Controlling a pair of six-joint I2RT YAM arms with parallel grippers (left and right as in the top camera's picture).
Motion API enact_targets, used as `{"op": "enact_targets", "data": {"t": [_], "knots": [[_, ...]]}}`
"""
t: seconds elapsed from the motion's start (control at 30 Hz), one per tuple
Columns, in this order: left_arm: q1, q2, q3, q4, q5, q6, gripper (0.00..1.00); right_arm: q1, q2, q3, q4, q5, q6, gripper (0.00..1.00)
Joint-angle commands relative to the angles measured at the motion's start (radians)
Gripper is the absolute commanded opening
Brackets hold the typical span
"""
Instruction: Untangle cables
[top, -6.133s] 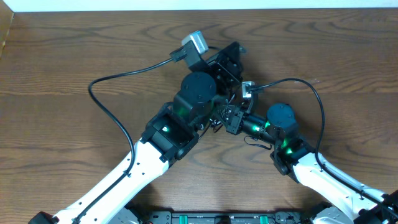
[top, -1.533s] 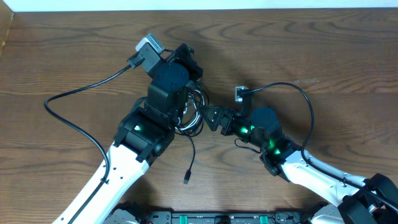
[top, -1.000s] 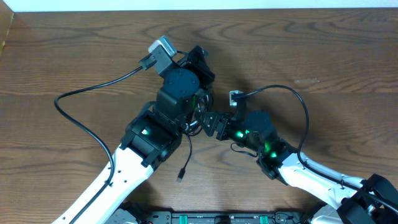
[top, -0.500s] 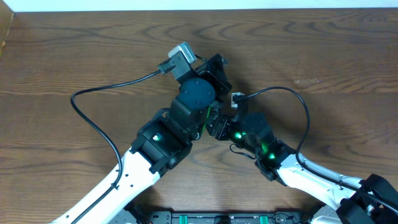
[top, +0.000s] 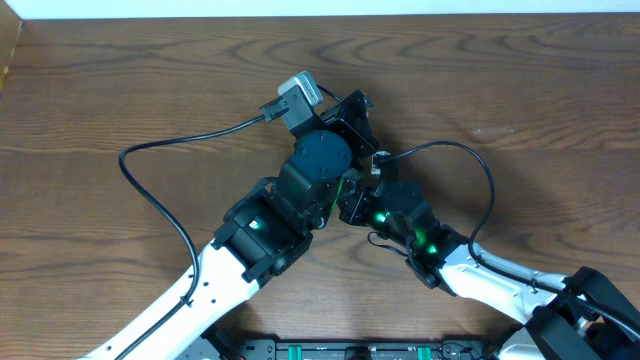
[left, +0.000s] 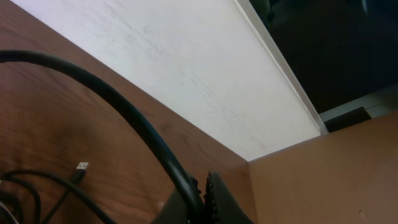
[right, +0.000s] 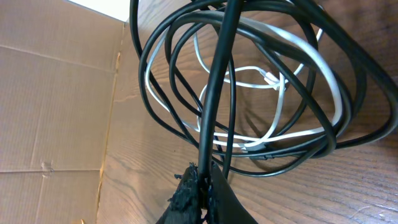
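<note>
In the right wrist view a tangle of black cable (right: 217, 93) and white cable (right: 328, 78) loops lies on the wooden table. My right gripper (right: 205, 182) is shut on one black strand that runs straight up through the loops. In the left wrist view my left gripper (left: 203, 194) is shut on a black cable (left: 124, 106) that arcs away to the left. A small USB plug (left: 81, 167) lies on the wood beyond. In the overhead view the left gripper (top: 355, 108) and right gripper (top: 346, 205) meet mid-table and hide the cables.
Thick black arm wires loop over the table, one at the left (top: 150, 185) and one at the right (top: 485, 190). The white far table edge (left: 205, 81) and cardboard walls (right: 56, 93) border the area.
The left arm has shifted a little toward the front, now beyond the right gripper. The loose black cable end with its plug, earlier dangling in front of the left arm, no longer shows from overhead.
</note>
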Motion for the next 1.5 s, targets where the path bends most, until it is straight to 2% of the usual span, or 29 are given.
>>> {"op": "enact_targets", "data": {"t": [0.0,0.1,0.37,0.43,0.7,0.9,1.2,1.27,1.47], "knots": [[-0.002,0.006,0.029,0.001,-0.046,0.012,0.09,0.005,0.005,0.010,0.003,0.016,0.007,0.01],[-0.002,0.006,0.029,-0.013,-0.110,0.014,0.15,0.005,0.005,0.010,0.003,0.015,0.007,0.01],[-0.002,0.006,0.029,-0.122,-0.277,0.014,0.17,-0.014,0.002,0.010,0.003,-0.046,0.007,0.01],[-0.002,0.006,0.029,-0.146,-0.299,0.014,0.24,-0.025,0.002,0.010,0.007,-0.071,0.007,0.01],[-0.002,0.007,0.029,-0.196,-0.299,0.014,0.39,-0.075,0.001,0.010,0.035,-0.139,0.004,0.01],[-0.002,0.008,0.029,-0.200,-0.299,0.014,0.59,-0.100,0.001,0.010,0.037,-0.168,-0.004,0.01],[-0.002,0.008,0.029,-0.263,-0.299,0.017,0.77,-0.133,0.001,0.010,0.036,-0.193,-0.033,0.01],[-0.002,0.008,0.029,-0.287,-0.300,0.052,0.84,-0.151,0.001,0.010,0.034,-0.206,-0.038,0.01],[-0.002,0.008,0.029,-0.373,-0.300,0.108,0.86,-0.242,0.001,0.010,0.034,-0.295,-0.041,0.01]]}}
